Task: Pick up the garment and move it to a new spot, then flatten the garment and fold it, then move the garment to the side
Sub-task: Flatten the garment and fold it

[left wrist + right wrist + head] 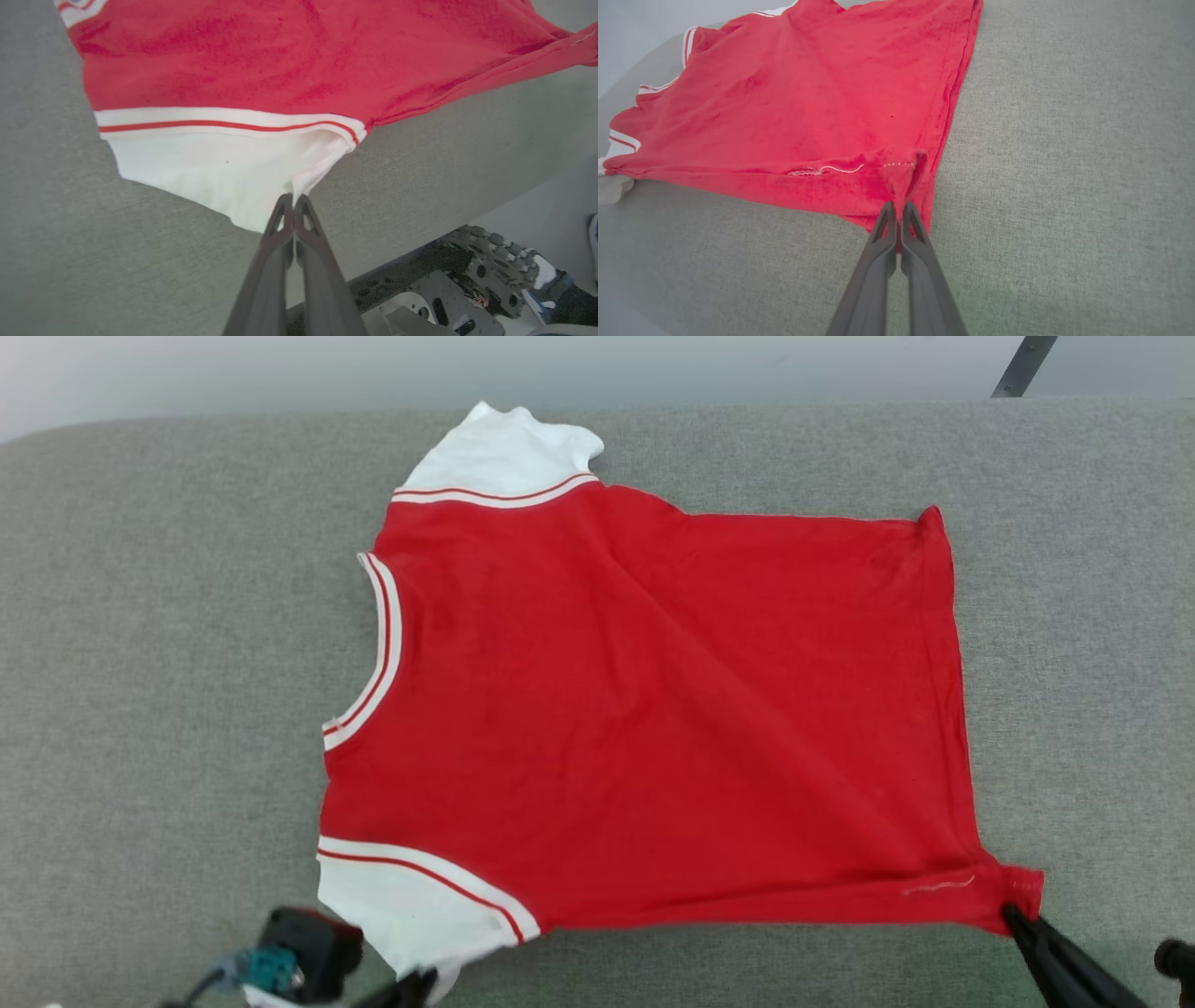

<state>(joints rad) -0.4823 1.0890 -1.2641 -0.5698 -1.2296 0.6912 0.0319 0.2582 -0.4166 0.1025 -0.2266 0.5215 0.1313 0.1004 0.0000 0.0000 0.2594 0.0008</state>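
The garment [644,709] lies spread on the grey cushioned surface, plain red side up, collar to the left, hem to the right. Its white sleeves with red-striped trim sit at the far left and the near left. My left gripper [425,978] is shut on the edge of the near white sleeve [224,172], its tips [293,198] pinching the cloth. My right gripper [1013,915] is shut on the near hem corner [903,184], where the red fabric bunches between the fingers [882,224].
The grey surface [168,663] runs wide to the left and right of the garment, with its near edge close to my grippers. Below that edge the left wrist view shows the robot's base [448,289] and pale floor. A dark bar [1025,364] stands at the far right.
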